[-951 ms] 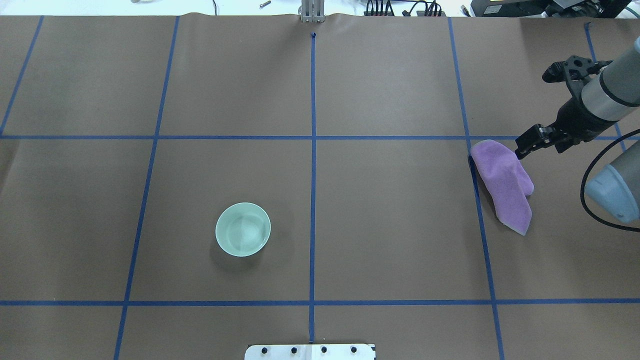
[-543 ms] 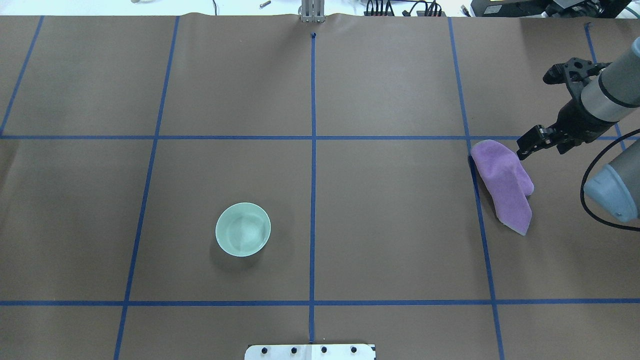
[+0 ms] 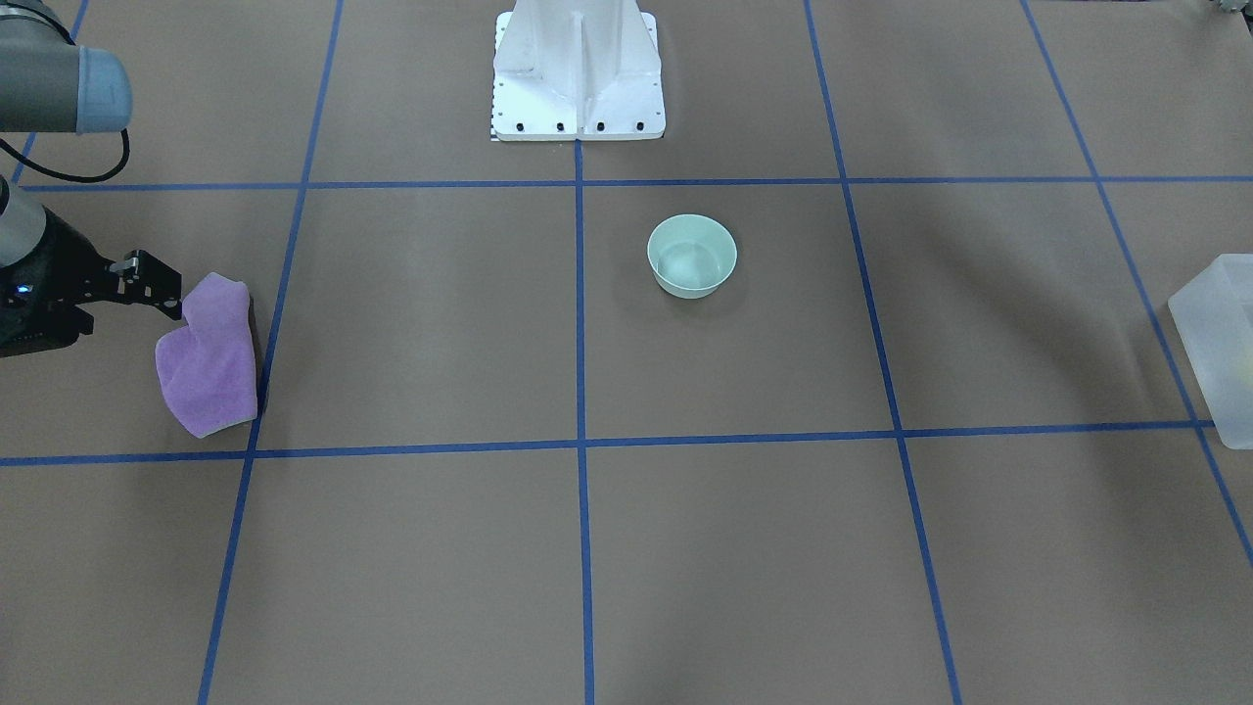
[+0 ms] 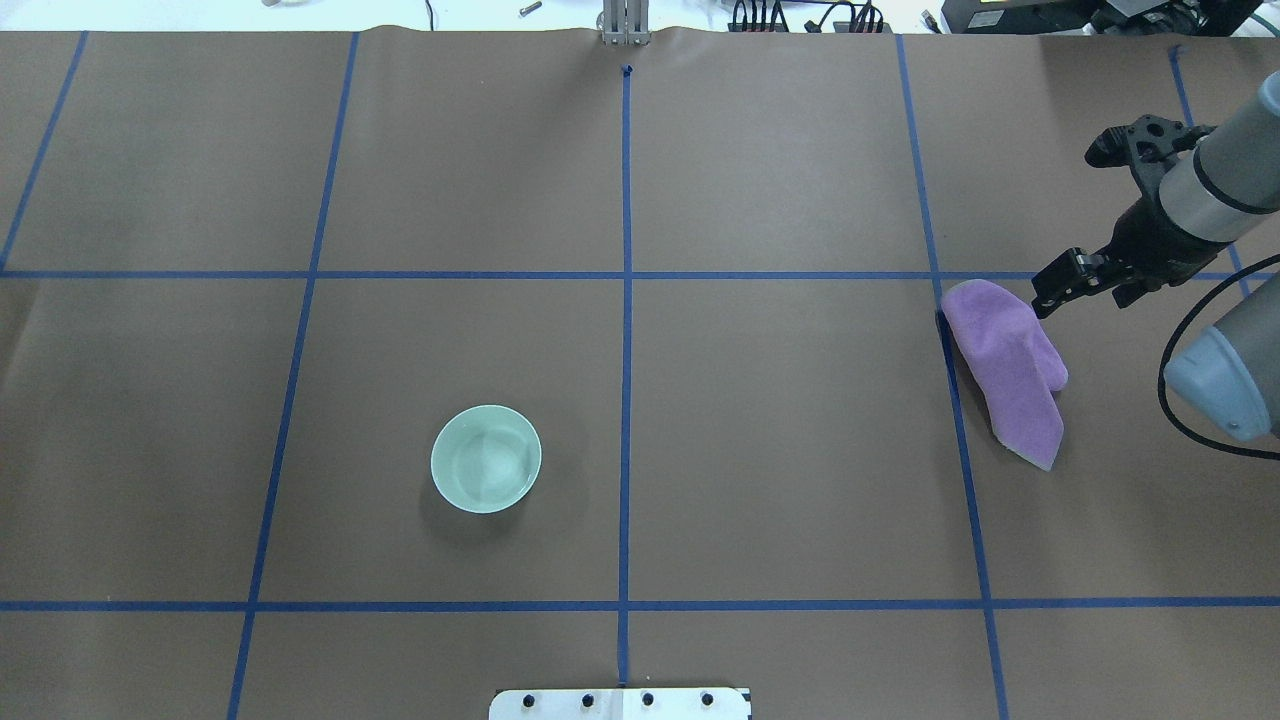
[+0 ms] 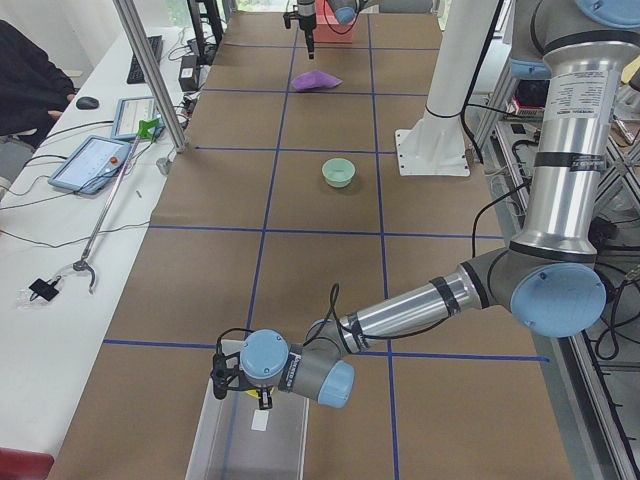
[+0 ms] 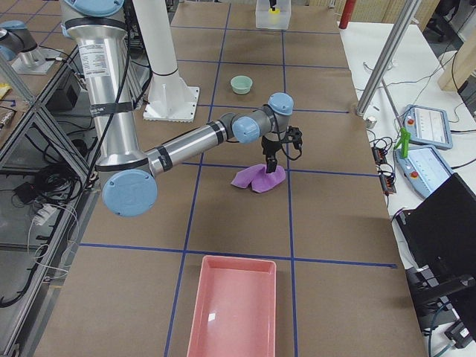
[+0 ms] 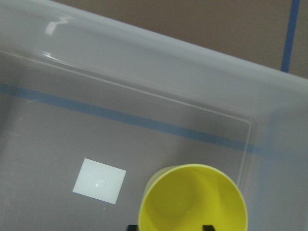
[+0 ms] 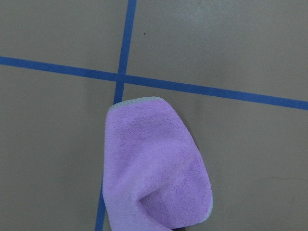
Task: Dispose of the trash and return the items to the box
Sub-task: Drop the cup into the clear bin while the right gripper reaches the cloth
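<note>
The left gripper moved and opened; the right arm's elbow slid a touch, and bowl (image 4: 486, 459) and purple cloth (image 4: 1005, 365) lie where they did half a second back.

Yellow cup (image 7: 192, 202) stands upright inside the box (image 7: 144, 57), next to a white label (image 7: 99, 180) on the box floor. Two dark tips of the left gripper (image 5: 240, 392) show at the cup's rim. It is opening, not clamped on the cup.

Box is well apart from the bowl, off to the bowl's robot-left side. Bowl sits upright on the table (image 4: 780, 430), nothing touching it.

Right gripper (image 4: 1066, 228) has jaws wide apart and grips nothing. Its fingers are well above the cloth. Cloth lies crumpled, well apart from the bowl on its robot-right side.

White pedestal (image 3: 578, 69) is near the bowl, on the robot's side. Pink tray (image 6: 230, 312) lies past the cloth, farther still from the bowl.
</note>
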`<state>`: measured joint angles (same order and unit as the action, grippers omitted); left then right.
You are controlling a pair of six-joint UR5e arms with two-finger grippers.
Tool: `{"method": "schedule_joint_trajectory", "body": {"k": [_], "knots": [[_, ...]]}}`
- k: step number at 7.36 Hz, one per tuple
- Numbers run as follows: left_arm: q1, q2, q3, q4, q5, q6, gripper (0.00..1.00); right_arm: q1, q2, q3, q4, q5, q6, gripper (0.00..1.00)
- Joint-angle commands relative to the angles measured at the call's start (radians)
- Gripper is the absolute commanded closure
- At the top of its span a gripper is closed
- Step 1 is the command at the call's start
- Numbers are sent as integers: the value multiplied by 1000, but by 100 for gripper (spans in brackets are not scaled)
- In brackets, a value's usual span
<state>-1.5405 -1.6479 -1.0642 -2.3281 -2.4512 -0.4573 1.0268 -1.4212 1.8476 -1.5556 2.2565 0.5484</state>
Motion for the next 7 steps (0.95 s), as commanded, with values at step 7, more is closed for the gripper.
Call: {"method": "schedule_joint_trajectory", "body": {"k": [7], "knots": [[-144, -125, -49, 329, -2, 302, 2, -117, 54, -163, 86, -67, 10, 0]]}}
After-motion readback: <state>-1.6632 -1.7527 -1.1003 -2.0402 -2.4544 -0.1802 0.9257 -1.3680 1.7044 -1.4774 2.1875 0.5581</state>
